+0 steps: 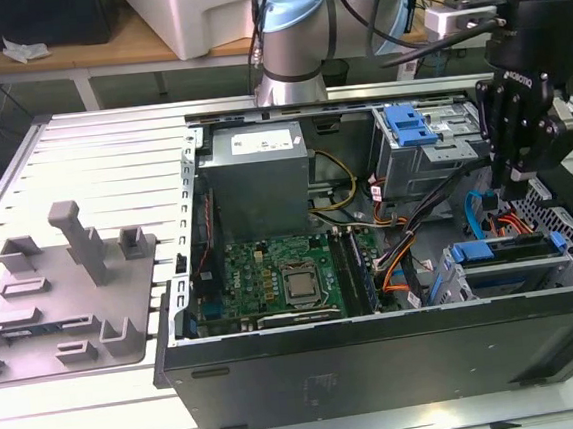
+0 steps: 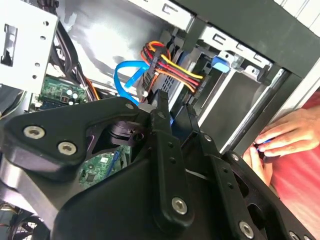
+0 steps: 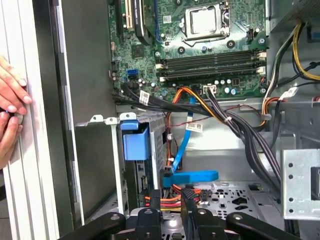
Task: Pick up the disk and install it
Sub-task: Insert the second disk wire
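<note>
Exterior view: gripper [image 1: 521,186] hung inside open computer case [image 1: 380,367] at its right end, above disk [image 1: 505,249] seated in drive cage; fingers nearly closed, holding nothing

This is a robotics lab or workshop. An opened computer case [image 1: 379,357] lies on a slotted aluminium table [image 1: 101,160] below the claw, with a grey fixture plate [image 1: 63,294] close beside it.

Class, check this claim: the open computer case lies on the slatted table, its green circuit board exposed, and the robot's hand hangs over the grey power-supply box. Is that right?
One detail is wrong. In the exterior view the hand hangs over the drive bay at the case's other end, not over the grey power-supply box. The slatted table and exposed circuit board are as stated.
</note>
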You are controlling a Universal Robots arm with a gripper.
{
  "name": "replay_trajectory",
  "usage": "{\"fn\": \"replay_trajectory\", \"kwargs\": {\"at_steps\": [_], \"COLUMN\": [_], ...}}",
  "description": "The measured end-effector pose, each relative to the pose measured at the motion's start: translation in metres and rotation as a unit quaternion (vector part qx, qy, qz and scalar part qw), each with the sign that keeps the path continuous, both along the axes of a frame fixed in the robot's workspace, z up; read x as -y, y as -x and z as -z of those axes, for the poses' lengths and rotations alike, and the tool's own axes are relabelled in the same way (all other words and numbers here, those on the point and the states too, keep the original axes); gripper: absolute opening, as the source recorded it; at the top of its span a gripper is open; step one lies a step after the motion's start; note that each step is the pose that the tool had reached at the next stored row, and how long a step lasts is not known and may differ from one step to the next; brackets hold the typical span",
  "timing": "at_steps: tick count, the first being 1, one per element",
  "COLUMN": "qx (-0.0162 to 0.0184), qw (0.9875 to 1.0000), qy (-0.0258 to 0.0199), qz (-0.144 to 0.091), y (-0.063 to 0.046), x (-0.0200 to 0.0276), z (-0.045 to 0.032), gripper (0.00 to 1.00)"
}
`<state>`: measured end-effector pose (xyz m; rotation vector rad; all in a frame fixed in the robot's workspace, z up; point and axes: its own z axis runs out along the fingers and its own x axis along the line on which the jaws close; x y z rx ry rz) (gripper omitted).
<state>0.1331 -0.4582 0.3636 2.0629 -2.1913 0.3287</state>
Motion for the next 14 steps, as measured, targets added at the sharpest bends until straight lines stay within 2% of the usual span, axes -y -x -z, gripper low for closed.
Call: {"fn": "replay_trajectory", "kwargs": {"at_steps": [8, 14], "qx": [0.0017, 0.0081], "qw": [1.0000, 1.0000], "qy": [0.0000, 0.0001], "qz": [0.000, 0.001], "y": [0.009, 0.014], "x": [0.0020, 0.0033], "z": [0.0004, 0.0022], "gripper": [0.31, 0.31]}}
